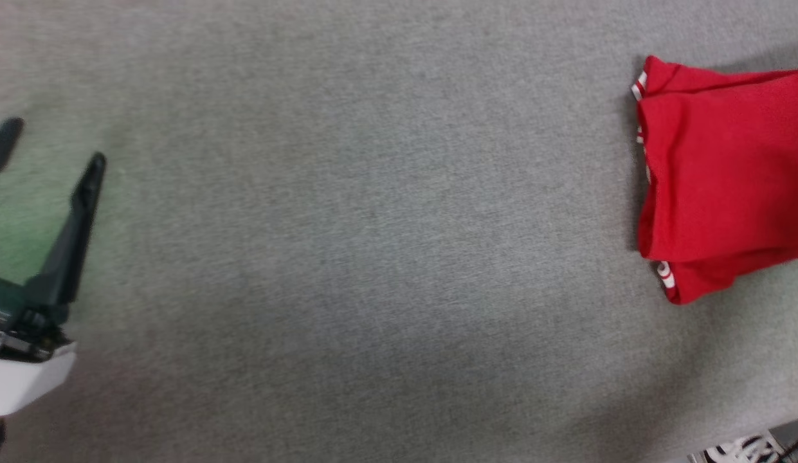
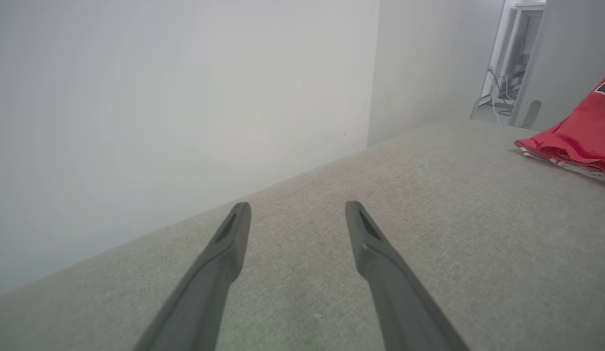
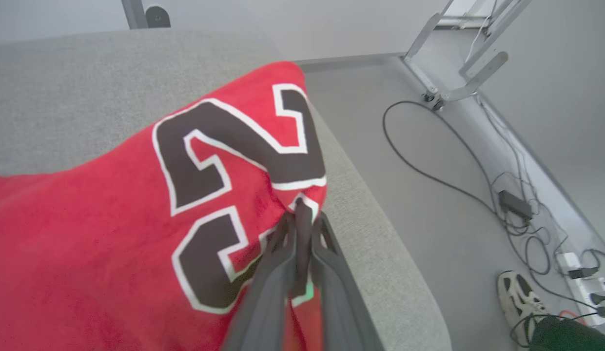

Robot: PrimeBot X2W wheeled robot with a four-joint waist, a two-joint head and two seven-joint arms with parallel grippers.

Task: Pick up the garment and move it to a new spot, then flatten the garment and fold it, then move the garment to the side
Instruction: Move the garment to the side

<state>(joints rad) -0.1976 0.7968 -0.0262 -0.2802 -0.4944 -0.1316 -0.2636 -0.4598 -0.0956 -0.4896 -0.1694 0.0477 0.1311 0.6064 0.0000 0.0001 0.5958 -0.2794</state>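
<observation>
Two dark fingers of the right gripper (image 3: 306,217) pinched the folded red jersey shirt (image 3: 87,243), at the right edge of the grey cloth top (image 1: 373,225). The left gripper (image 1: 51,145) was wide open and empty. It looked like the move-aside step; next, let go.

The fingers (image 3: 339,292) of the right gripper (image 3: 303,214) looked like matt dark plastic. The red jersey (image 3: 87,234) pinched between them was soft, dull knit cloth with smoother black numerals (image 3: 209,146). Beneath the left gripper (image 2: 297,212), whose jaws were spread, lay coarse-woven, matt grey upholstery (image 2: 453,219).
</observation>
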